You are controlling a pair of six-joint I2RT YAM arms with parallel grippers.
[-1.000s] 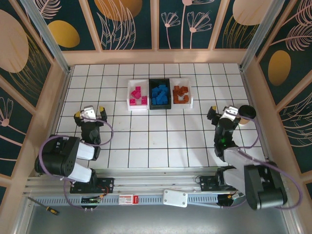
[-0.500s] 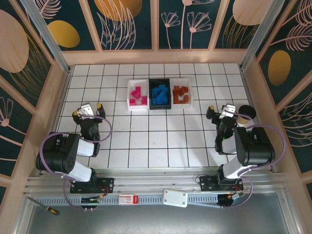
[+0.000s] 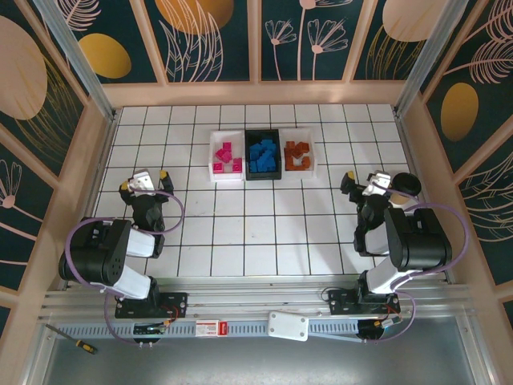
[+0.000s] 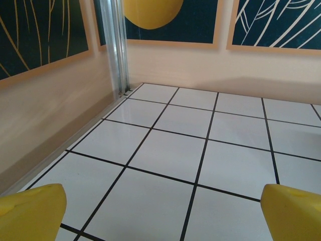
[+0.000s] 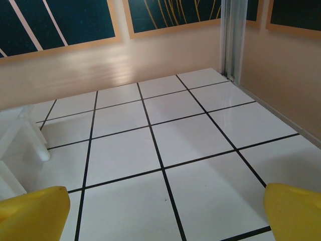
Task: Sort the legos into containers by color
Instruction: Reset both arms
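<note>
**Hazards.** All visible legos lie in the containers at the far centre of the tabletop [image 3: 256, 233]: pink bricks [image 3: 226, 156] in the left white tray [image 3: 226, 178], blue bricks [image 3: 262, 154] in the black tray [image 3: 263, 132], orange-brown bricks [image 3: 297, 155] in the right white tray [image 3: 314, 165]. No loose brick shows on the tiles, so the sort appears complete.

The left fingers [image 3: 145, 182] and right fingers [image 3: 369, 181] are spread wide and hold nothing.

- A low sweep toward the trays could push one, since they stand edge to edge, and could spill bricks or mix the colours.
- The round cup [image 3: 406, 185] stands just beside the right fingers. An outward swing of that arm could tip it.

**Clearance.** Each arm sits near its own side wall, the left wall [image 3: 103, 160] and the right wall [image 3: 414, 140], so outward room is tight. The central tiles between the arms and the trays are open and offer the widest path.
</note>
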